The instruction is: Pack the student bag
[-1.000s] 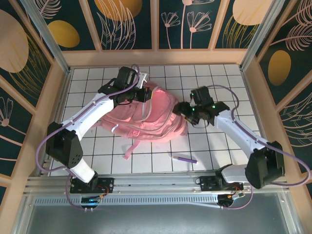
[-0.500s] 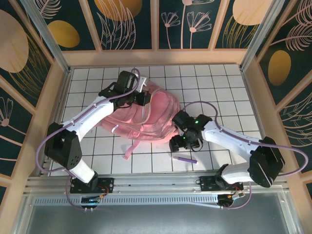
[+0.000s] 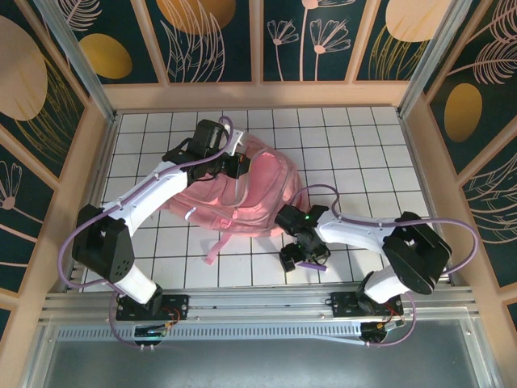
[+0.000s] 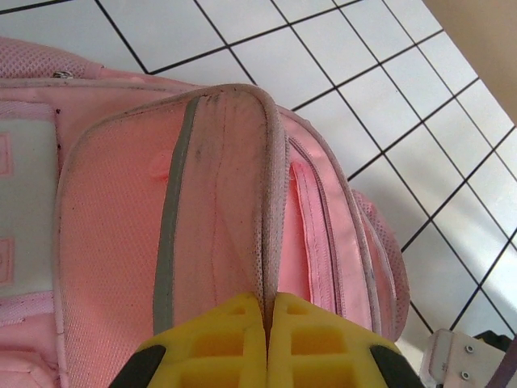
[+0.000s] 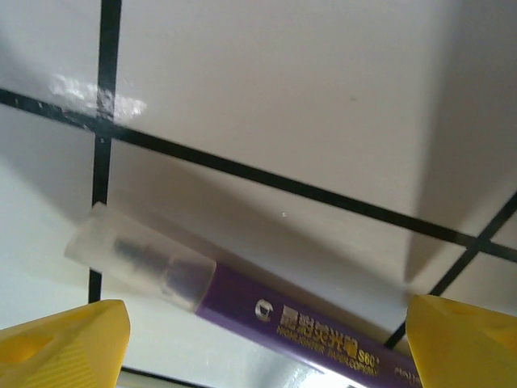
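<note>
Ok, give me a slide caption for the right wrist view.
Open right end effector poised over a purple pen with a clear cap, lying on the tiled table.

The student bag (image 4: pixel 218 202) is pink cloth with mesh-textured edging and a matt grey strip (image 4: pixel 174 202), the pen (image 5: pixel 266 303) glossy purple plastic with a frosted clear cap (image 5: pixel 137 263), the counter (image 5: pixel 283 81) smooth shiny tile.
</note>
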